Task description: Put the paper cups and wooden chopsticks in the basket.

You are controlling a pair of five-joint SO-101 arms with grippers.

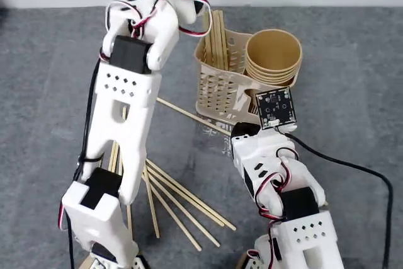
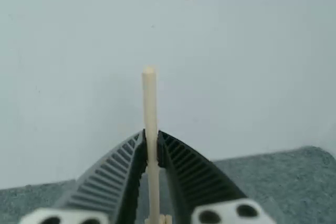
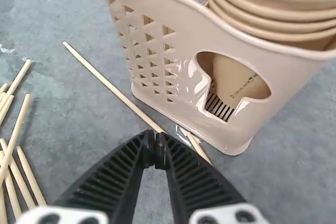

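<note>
Left gripper (image 2: pixel 151 153) jaws pinch one chopstick (image 2: pixel 149 98) near the basket (image 3: pixel 173 77); right gripper (image 3: pixel 155 150) jaws meet, empty, at the basket's foot. Loose chopsticks (image 1: pixel 189 193) likely light, stiff, slick: grip mid-length.

Left arm (image 1: pixel 126 111): stretched out long, wrist raised by the far-left corner of the basket (image 1: pixel 217 89). Left gripper (image 2: pixel 151 153) clamped on an upright chopstick (image 2: pixel 149 103). Right arm (image 1: pixel 277 168): folded, facing the basket's near wall. Right gripper (image 3: pixel 155 150): jaws closed, tips low, just short of that wall.
</note>
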